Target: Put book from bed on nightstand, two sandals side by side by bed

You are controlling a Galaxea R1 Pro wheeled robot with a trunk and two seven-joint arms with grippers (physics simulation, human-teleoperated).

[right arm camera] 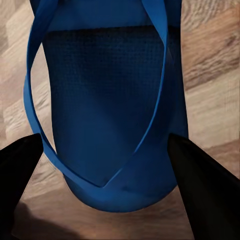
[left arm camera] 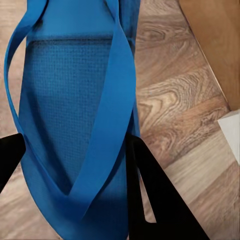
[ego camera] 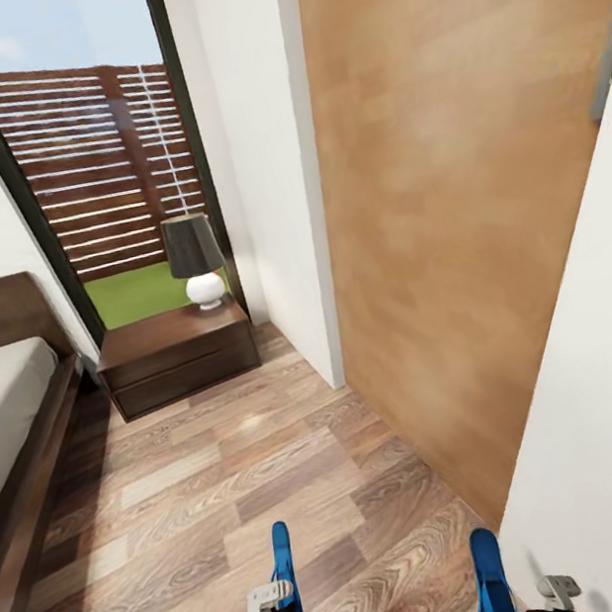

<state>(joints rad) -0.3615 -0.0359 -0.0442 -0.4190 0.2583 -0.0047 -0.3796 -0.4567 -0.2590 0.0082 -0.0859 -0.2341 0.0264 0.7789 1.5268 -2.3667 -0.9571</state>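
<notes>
My left jaws are clamped on one sandal. In the left wrist view this sandal lies between my two black fingers, sole facing the camera, straps converging toward the finger end. The fingers press on both its edges.

My right jaws are clamped on the other sandal. In the right wrist view that sandal sits between the two black fingers, one at each edge, straps meeting low near the fingers.

Count: two sandals, both bright blue, one per arm. Both stand on edge above the wood-plank floor, well apart from each other, neither touching the floor.

Relative to the nightstand: one bed stands just beside it, grey mattress on a dark frame. One lamp with a dark shade and white base sits on the nightstand's top. One tall window rises behind it. One wooden door stands open on my side of the white wall corner next to it. Both sandals are well apart from the nightstand, across the open floor, nearer to me.
</notes>
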